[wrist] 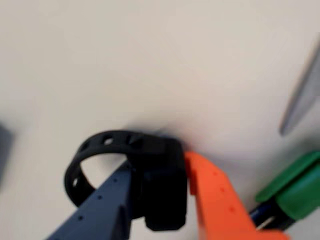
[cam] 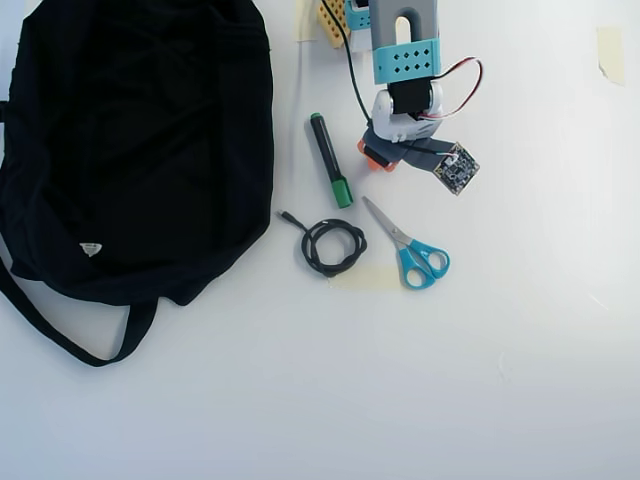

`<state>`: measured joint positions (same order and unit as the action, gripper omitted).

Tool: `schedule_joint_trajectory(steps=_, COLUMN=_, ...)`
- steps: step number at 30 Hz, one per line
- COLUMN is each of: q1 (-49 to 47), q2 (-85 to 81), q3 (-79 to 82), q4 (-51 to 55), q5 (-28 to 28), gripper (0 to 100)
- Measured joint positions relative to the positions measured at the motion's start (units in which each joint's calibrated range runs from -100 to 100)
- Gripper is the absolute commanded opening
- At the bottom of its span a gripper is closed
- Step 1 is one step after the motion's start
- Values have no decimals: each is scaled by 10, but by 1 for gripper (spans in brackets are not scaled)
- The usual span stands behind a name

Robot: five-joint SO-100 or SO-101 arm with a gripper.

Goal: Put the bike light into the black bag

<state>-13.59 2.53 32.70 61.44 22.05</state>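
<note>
In the wrist view, my gripper (wrist: 160, 167) is shut on the bike light (wrist: 162, 195), a small black block with a black perforated ring strap (wrist: 95, 150) sticking out to the left. The dark finger (wrist: 100, 210) presses one side and the orange finger (wrist: 215, 200) the other. I cannot tell whether the light rests on the white table or hangs just above it. In the overhead view the gripper (cam: 378, 152) hides the light. The black bag (cam: 140, 140), with a small white label and a long strap, lies at the left, well away from the gripper.
A green-capped marker (cam: 330, 160) lies just left of the gripper and also shows in the wrist view (wrist: 292, 190). Blue-handled scissors (cam: 410, 245) and a coiled black cable (cam: 333, 247) lie below the gripper. A scissor blade (wrist: 302, 97) shows in the wrist view.
</note>
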Motion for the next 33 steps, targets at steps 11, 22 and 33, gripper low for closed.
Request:
schedule_joint_trajectory(steps=11, q1=-1, q2=0, q3=-115, q4=144, q5=-9, gripper=2)
schedule_joint_trajectory(steps=22, q1=-1, q2=-46, q3=-294, q4=362, q5=-45, gripper=2)
schedule_joint_trajectory(steps=33, q1=14, q2=-212, q3=-303, q4=367, q5=-152, gripper=2)
